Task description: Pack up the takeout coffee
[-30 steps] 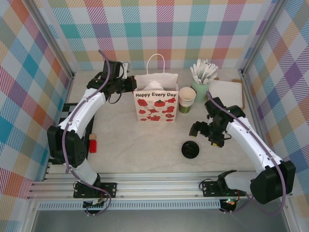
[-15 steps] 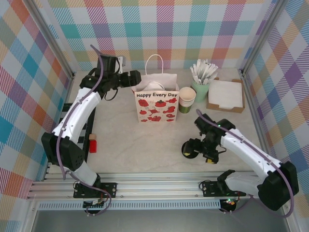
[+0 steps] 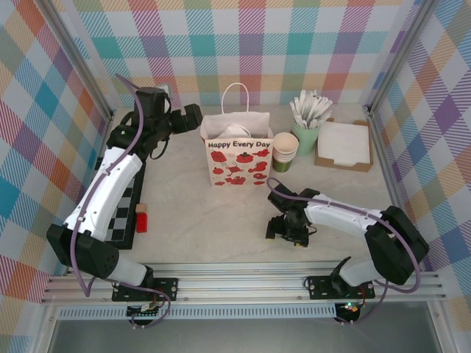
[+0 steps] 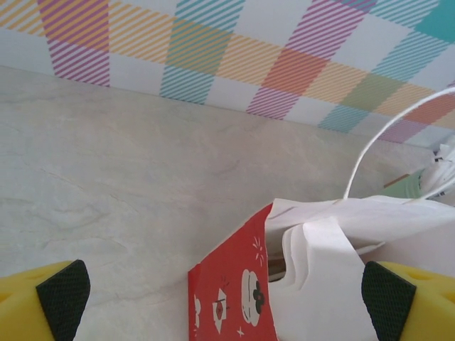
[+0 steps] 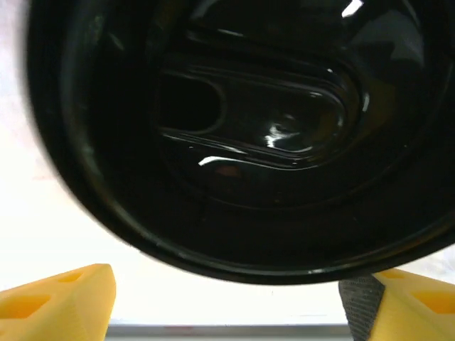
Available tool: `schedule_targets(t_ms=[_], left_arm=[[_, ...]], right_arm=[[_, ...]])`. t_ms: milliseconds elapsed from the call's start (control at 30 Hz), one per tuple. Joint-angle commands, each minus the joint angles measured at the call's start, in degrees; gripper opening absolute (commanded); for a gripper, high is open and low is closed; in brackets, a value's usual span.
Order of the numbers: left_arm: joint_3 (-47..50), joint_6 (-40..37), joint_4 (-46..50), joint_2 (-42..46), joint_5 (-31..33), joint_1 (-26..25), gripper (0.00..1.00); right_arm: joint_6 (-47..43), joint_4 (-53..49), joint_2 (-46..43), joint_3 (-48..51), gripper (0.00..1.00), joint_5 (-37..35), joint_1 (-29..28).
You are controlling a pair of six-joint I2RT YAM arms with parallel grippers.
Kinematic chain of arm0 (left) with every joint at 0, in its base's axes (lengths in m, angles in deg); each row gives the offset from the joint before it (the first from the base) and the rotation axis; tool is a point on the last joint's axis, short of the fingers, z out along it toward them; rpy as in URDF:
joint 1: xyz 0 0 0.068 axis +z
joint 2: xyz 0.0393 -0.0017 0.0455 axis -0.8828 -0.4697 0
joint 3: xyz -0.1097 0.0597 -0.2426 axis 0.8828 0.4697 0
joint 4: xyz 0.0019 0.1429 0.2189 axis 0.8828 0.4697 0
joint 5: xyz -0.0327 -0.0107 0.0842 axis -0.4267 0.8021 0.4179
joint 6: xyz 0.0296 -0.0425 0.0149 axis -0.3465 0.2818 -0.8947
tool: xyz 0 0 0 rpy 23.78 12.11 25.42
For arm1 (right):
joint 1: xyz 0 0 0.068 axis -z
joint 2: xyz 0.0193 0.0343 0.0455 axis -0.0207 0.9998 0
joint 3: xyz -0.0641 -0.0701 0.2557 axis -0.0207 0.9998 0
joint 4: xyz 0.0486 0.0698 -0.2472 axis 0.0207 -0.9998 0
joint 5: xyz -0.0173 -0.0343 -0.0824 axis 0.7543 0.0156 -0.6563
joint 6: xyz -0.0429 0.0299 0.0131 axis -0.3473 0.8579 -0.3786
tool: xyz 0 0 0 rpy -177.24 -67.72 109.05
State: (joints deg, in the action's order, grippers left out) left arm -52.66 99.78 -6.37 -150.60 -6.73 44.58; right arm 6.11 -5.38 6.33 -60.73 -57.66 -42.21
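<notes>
Landmark: white paper bag (image 3: 237, 163) printed "Happy Every Day" in black, upright at the back middle of the worktop (image 3: 206, 228), mouth open, white paper inside.

Left pincer (image 3: 191, 118) just off the bag's top left corner, jaws spread fully, nothing between the fingers (image 4: 60, 298). From its wrist, the bag's red side panel and open mouth below.

Right pincer (image 3: 288, 228) in front of the bag and off to its right, low over the worktop. Jaws wide apart, straddling a round black lid (image 5: 249, 142) with an oval sip recess. One finger (image 5: 60, 298) with a strip of bare worktop between it and the rim, the other close against the rim. No hold on it. Lid on a cup or lying loose: impossible to tell from above, so no sure fix on the takeout coffee beyond this lid.

Just right of the bag, a stack of cream-rimmed green cups (image 3: 285, 151); beyond that, a mint holder of white sticks (image 3: 305, 136), then a cardboard tray of napkins (image 3: 343, 143). Left of the bag and nearer, a chequered board (image 3: 124, 220) with a red block (image 3: 141, 222) beside it.
</notes>
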Motion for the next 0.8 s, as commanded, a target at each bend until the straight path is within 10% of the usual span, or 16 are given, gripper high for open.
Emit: schedule_targets(t_ms=[0,233,767], left_arm=[[0.7,0.6,-0.6,0.8,2.8,0.7,1.0],[-0.1,0.8,-0.6,-0.4,3.0,0.7,1.0],[-0.4,0.5,1.8,-0.8,8.5,1.0,1.0]], right_arm=[[2.0,3.2,1.6,1.0,0.78,-3.5,-0.4],[0.9,3.2,6.9,-2.0,0.59,-6.2,4.6],[-18.6,5.2,21.0,-19.8,0.54,-10.7,21.3]])
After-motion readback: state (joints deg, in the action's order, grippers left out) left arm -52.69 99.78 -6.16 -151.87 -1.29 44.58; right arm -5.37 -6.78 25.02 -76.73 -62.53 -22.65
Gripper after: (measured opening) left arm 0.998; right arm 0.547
